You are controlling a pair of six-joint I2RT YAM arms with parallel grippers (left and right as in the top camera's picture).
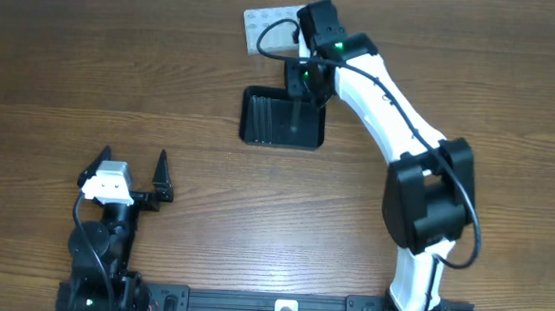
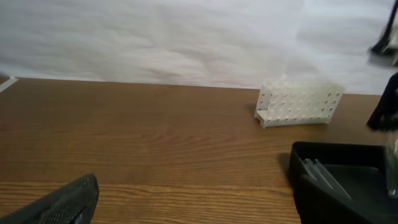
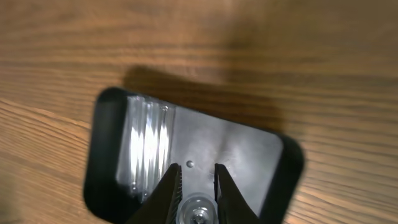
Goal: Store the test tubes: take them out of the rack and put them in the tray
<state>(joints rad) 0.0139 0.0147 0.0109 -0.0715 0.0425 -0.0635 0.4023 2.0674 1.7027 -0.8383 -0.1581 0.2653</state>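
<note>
On the brown wooden table, the white-and-black right arm reaches far forward and hangs above the black rectangular plastic tray. The white perforated plastic rack stands just behind this tray, near the far edge. I cannot tell whether any tubes are left in the rack. A few clear glass test tubes already lie side by side along one wall of the tray, and the other half of its floor is bare.

The step in hand, as I judge it, is to lay down the clear test tube that the arm carries. To do this well, the tube should come low over the bare part of the floor and be turned parallel to the tubes that lie there. It should be released only when it is close to the bottom, so that it does not drop, roll or knock the others. The tray walls must also be avoided on the way down.

The right gripper has its two fingers drawn close together, clamped on this tube, whose round end is visible between them. The left gripper rests near its base with fingers spread wide, holding nothing.
</note>
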